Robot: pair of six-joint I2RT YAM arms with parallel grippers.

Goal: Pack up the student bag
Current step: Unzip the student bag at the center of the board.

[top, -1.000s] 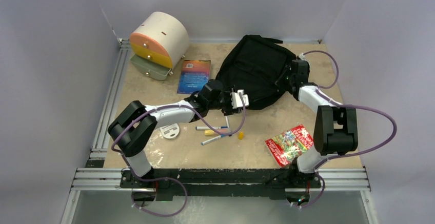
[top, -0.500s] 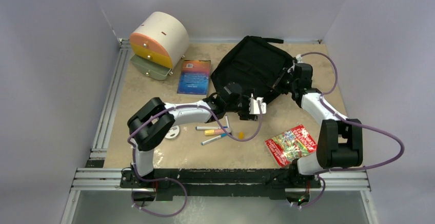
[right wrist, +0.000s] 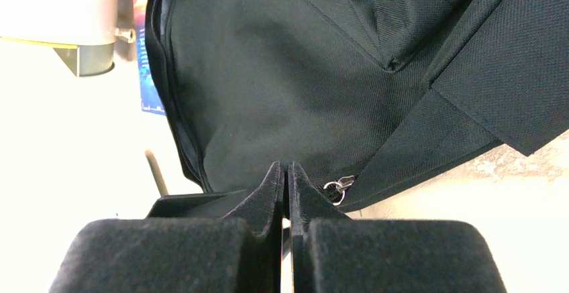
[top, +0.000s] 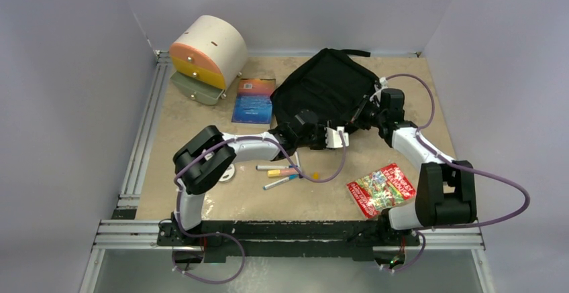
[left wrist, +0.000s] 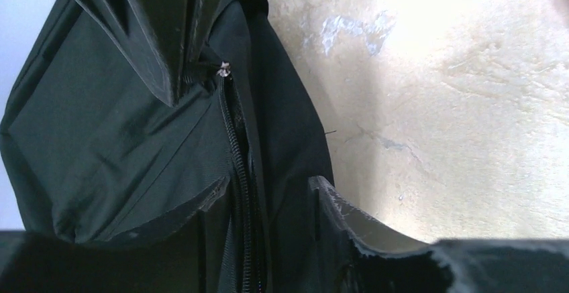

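The student bag (top: 329, 92), a black backpack, lies at the back middle of the table. My left gripper (top: 333, 137) is at its near edge. In the left wrist view (left wrist: 266, 189) the jaws stand narrowly apart around a fold of bag fabric (left wrist: 134, 139) with the zipper line running between them. My right gripper (top: 366, 113) is shut at the bag's right side. In the right wrist view (right wrist: 286, 167) its fingertips press together beside the silver zipper pull (right wrist: 337, 189). The same fingertips (left wrist: 178, 72) show in the left wrist view, touching the pull (left wrist: 223, 70).
A cream-and-orange drawer box (top: 204, 55) stands back left, with a blue book (top: 253, 98) beside the bag. Markers (top: 278, 171) and a small orange cap (top: 315, 175) lie under the left arm. A white disc (top: 225, 171) lies left, and a colourful packet (top: 378, 189) front right.
My left gripper moved right along the bag's near edge. My right gripper moved nearer and left toward it. The bag stayed about where it was.
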